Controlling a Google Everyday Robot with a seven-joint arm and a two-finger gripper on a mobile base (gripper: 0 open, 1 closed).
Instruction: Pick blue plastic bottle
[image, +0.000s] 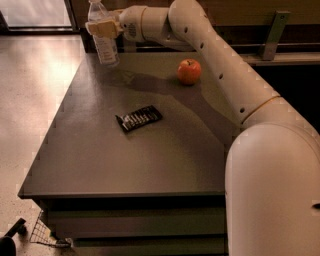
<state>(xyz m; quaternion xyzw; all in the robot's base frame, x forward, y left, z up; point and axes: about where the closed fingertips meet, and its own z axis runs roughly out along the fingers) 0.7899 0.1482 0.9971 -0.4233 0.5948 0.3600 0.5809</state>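
**Camera view: bottle in the gripper, lifted off the surface**

In the upper left of the frame I have the gripper (103, 28) clamped around the upper body of the blue plastic bottle (106, 50), just under its white cap. Its tan fingers (95, 27) are pressed against the bottle's sides. The bottle leans slightly, with its base over the far left corner of the surface (150, 165). The base is hanging above that corner, not touching it. The faint shadow to its right fits with it being clear.

By my reading the reach and the grasp are done. What is left is a steady hold.

The arm (210, 45) stretches across the top of the frame. The apple (189, 71) stands below it right of centre, well apart from the bottle. The dark flat packet (139, 118) lies mid-frame, out of the way.
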